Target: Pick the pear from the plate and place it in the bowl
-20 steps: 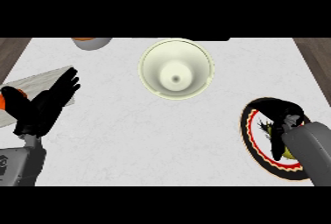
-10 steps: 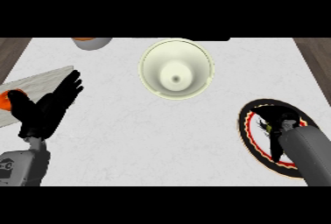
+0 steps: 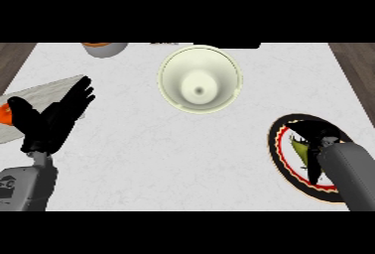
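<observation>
The grasping step is in hand. The right hand point(image 3: 316, 144) is lowered on the plate point(image 3: 282, 149), its fingers still open around the pear point(image 3: 300, 147). Next, a lift toward the bowl point(image 3: 199, 79), far up-left, is needed. The left hand point(image 3: 55, 119) is held spread.

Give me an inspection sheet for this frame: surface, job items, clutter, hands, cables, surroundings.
Surface: white speckled counter top.
Job's things: yellow-green pear on the round red-rimmed dark plate, mostly hidden by the right hand; pale cream round bowl holds nothing, at top centre.
Clutter: grey slab-like board at left with an orange object on it; orange-and-grey dish at the top edge.
Hands: right hand open over the pear; left hand open, resting at left.
Cables: nothing seen.
Surroundings: brown wood floor at both sides.
</observation>
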